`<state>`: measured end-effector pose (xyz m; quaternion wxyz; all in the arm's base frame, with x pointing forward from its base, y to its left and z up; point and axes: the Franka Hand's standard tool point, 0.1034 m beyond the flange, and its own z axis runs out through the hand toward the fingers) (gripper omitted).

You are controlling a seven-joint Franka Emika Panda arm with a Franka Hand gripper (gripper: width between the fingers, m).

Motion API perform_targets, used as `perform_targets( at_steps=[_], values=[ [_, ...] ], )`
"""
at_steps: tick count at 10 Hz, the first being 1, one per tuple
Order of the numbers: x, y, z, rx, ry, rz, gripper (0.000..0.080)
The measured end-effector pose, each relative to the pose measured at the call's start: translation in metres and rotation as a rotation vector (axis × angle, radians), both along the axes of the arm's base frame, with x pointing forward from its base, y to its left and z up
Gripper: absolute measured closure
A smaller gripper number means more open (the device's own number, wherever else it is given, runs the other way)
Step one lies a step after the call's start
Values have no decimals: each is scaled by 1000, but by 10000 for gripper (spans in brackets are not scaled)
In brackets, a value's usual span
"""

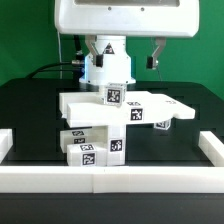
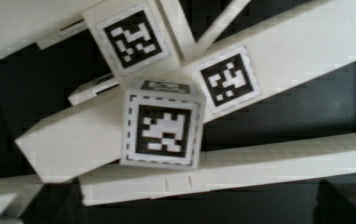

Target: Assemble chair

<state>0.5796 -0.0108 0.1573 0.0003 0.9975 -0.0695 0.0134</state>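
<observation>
The chair's white tagged pieces are clustered mid-table. A flat slab lies across the top, with a small tagged block upright on it. Further tagged pieces sit stacked below it, toward the exterior view's left. My gripper hangs just behind the block, and its fingertips show above the pieces. In the wrist view the gripper shows only as two faint dark fingers far apart, with a long white bar crossing between them. A tagged block and tagged bars lie just beyond.
A low white border rail runs along the front of the black table. It turns up at the exterior view's left and right. Cables trail behind the arm, in front of a green backdrop.
</observation>
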Motion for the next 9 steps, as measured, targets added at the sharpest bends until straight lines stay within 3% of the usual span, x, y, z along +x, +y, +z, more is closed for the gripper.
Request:
perform_targets(
  at_steps=[3, 9],
  values=[
    [2, -14, -13, 9, 14, -42, 150],
    [-4, -16, -30, -8, 17, -41, 150]
  ],
)
